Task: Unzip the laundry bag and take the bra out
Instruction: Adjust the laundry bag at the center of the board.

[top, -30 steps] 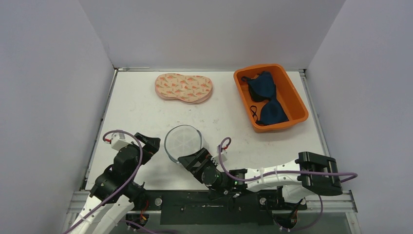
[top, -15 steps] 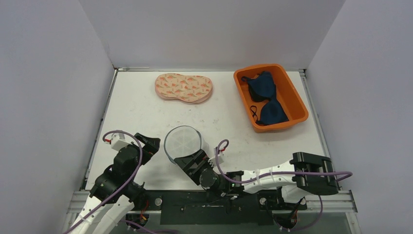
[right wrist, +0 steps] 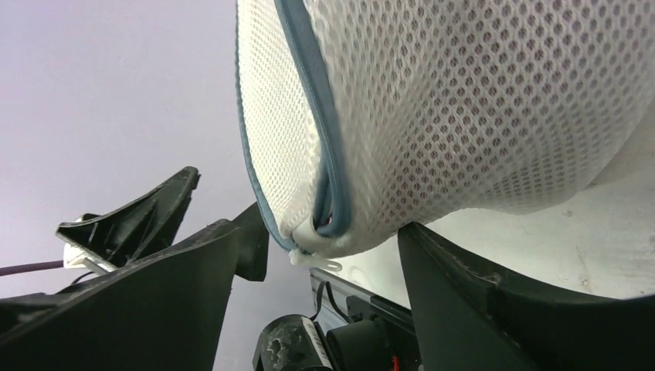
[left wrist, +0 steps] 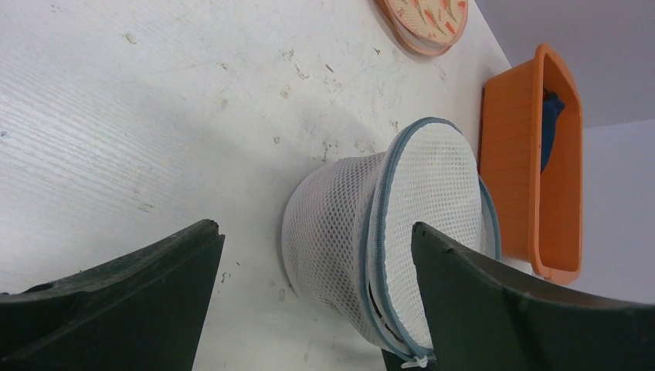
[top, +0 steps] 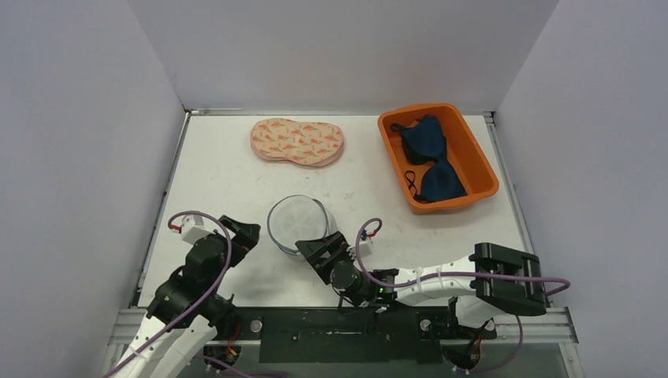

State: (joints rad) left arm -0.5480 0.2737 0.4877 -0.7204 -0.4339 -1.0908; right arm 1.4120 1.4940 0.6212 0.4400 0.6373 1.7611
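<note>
Movement belongs only to the right gripper point(top: 317, 247); half a second ago it sat lower, under the near edge of the laundry bag point(top: 298, 223), and the bag leaned toward it; now the gripper has come up against the near right side of the bag, and the bag stands a little farther from the arm bases and looks more upright. The left gripper point(top: 243, 234) has not moved; it waits just left of the bag with its fingers spread wide, holding nothing.

In the right wrist view the fingers are also far apart and the mesh bulges between them; I cannot tell if they touch it. The white zipper pull point(right wrist: 315, 255) hangs at the lowest point of the blue zipper band point(right wrist: 307, 100), close to the gap between the fingers. The zipper seems shut for nearly all its length; something pinkish shows in a small slit above the pull, but I cannot tell what it is.

My judgement: the unzipping has not really begun, and this shift is lining up the pull for a pinch. The orange bin point(top: 480, 167), far right of the bag, already contains a dark blue bra point(top: 429, 153).
</note>
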